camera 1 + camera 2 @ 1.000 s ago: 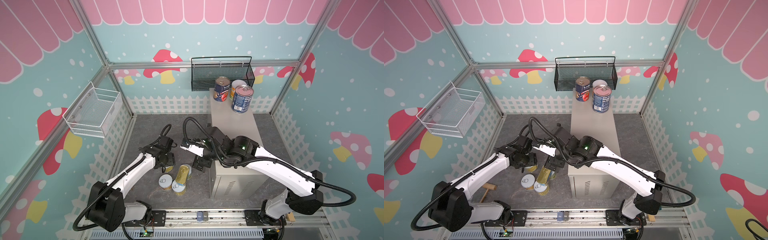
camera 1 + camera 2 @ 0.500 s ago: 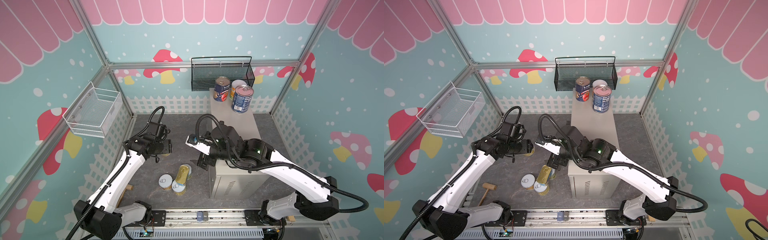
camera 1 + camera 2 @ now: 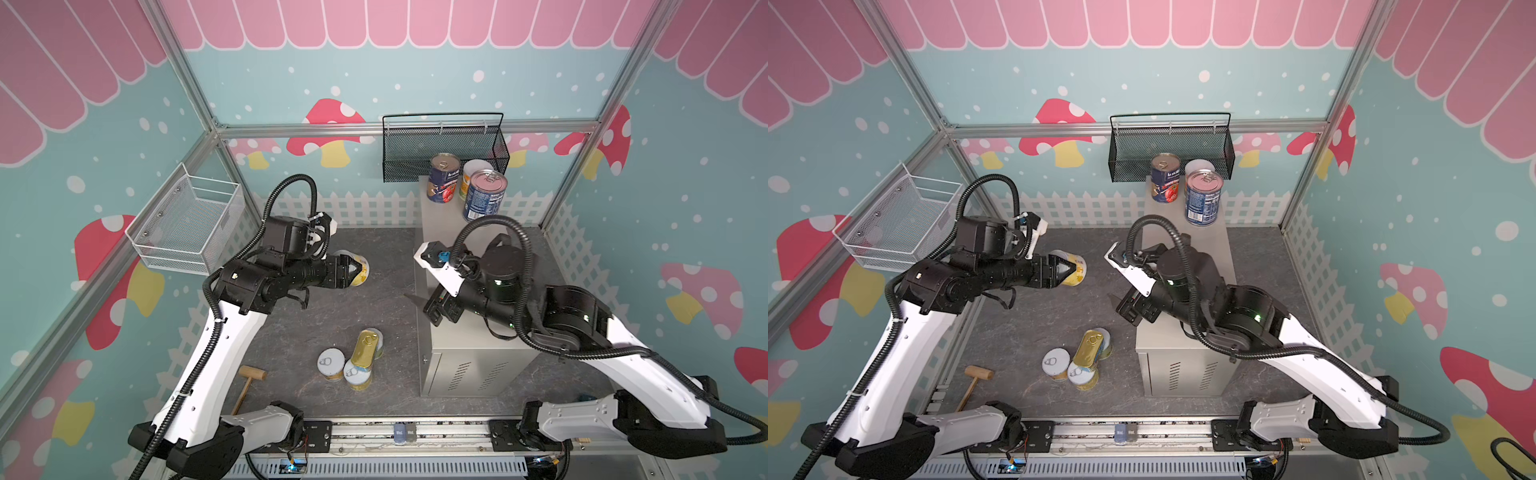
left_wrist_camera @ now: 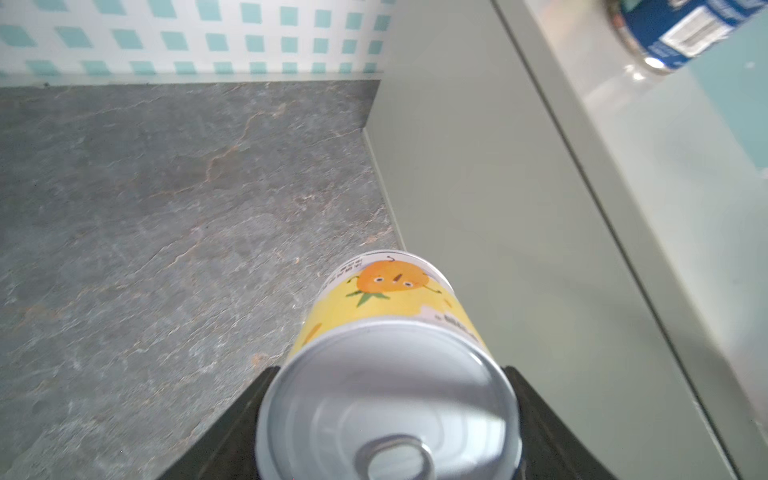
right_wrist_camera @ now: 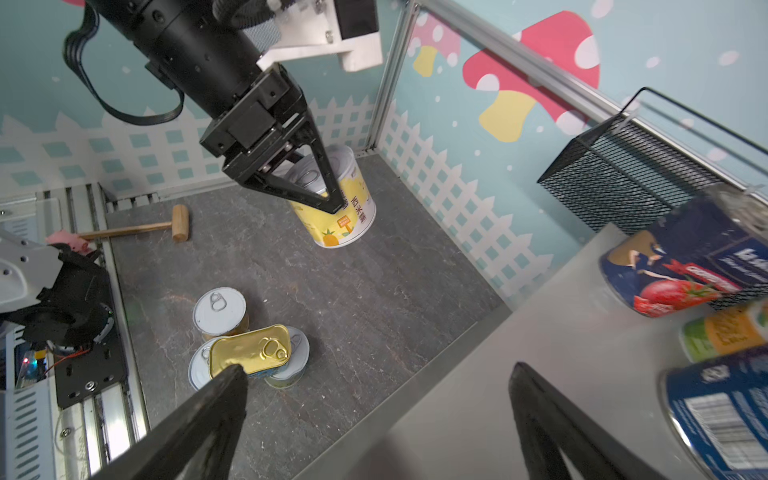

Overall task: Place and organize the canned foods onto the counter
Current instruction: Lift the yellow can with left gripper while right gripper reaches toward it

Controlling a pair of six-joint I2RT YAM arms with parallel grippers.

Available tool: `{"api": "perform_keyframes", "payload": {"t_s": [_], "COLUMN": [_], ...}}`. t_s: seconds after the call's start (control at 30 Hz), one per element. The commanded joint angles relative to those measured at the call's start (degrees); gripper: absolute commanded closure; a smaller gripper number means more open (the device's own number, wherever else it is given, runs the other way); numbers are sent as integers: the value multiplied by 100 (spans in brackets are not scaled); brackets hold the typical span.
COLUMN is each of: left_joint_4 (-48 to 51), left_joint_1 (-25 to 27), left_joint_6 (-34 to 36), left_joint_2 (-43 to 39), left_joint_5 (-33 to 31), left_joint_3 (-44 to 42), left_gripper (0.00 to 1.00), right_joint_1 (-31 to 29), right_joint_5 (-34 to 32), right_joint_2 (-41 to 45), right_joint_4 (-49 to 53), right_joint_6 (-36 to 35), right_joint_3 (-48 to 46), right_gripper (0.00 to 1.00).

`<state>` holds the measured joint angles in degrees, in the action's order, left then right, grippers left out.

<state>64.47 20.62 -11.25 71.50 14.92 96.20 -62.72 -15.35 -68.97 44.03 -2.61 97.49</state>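
Yellow can is clamped in your left jaws, half hidden behind them; your right jaws gape wide; gold tin partly covers two cans.

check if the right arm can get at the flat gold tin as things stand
Probably yes. The right gripper is open and empty by the counter, and the gold tin lies exposed atop yellow cans; the left gripper, holding a yellow can, is well clear.
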Motion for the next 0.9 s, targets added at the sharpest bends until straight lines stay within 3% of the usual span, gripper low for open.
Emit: {"api": "perform_keyframes", "payload": {"t_s": [0.0, 0.47, 0.63, 0.87], "left_joint_4": [-132, 276, 556, 1086], "left_joint_1": [197, 1809, 2148, 2380], "left_joint_6": [261, 447, 540, 603], "left_joint_2": [133, 1390, 1861, 2560], "left_joint_5": [523, -8, -146, -279], "left_joint_3": [594, 2400, 2954, 3915], "left_gripper": [76, 75, 75, 73], "right_joint_1": [-28, -24, -26, -25], "right_joint_5": [-384, -544, -185, -317], "right_joint_2": [264, 1336, 1538, 1509], "right_joint_4": [68, 696, 819, 804], "right_joint_6": [237, 876, 776, 641], "right_joint_3": [-148, -801, -1007, -1147], "right_gripper": [1, 1, 1, 0]}}
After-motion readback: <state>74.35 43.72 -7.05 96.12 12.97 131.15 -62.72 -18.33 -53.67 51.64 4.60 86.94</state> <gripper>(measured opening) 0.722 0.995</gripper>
